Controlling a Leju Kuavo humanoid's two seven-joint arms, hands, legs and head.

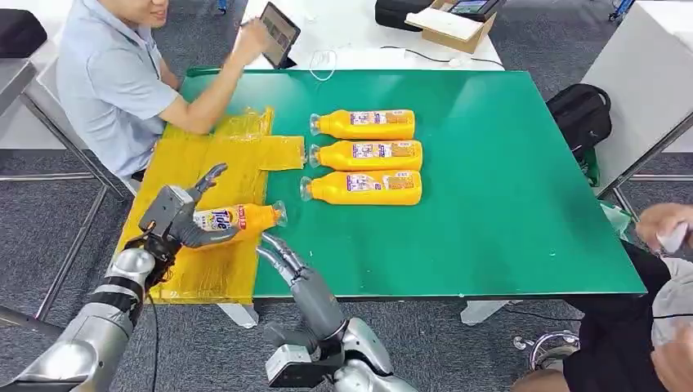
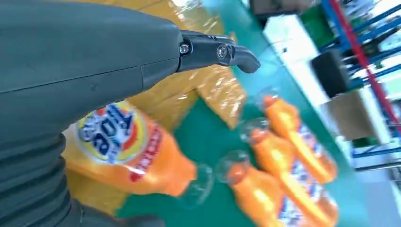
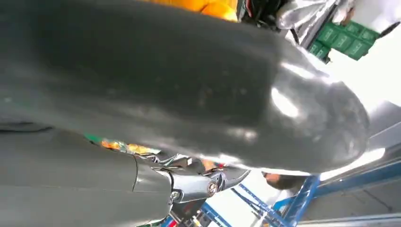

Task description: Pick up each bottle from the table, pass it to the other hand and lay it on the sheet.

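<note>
Head view, lower left: left robot hand (image 1: 184, 216) clamped around a Tide bottle (image 1: 239, 217), held lying sideways over the yellow sheet (image 1: 204, 269), cap toward the green desk (image 1: 490, 204). Whether resting on the sheet or held just above it, not determinable. Lower centre: right robot hand (image 1: 282, 255) empty, fingers apart and extended, just beside the bottle's cap. Centre of frame: three remaining bottles (image 1: 364, 155) lying in a row, well apart from both hands. Upper left: seated person (image 1: 114, 73) with forearm on the sheet's far end. Risks, as judged: bottle rolling off the crinkled sheet on release; right fingers clipping the cap; sheet dragged if gripped low.
</note>
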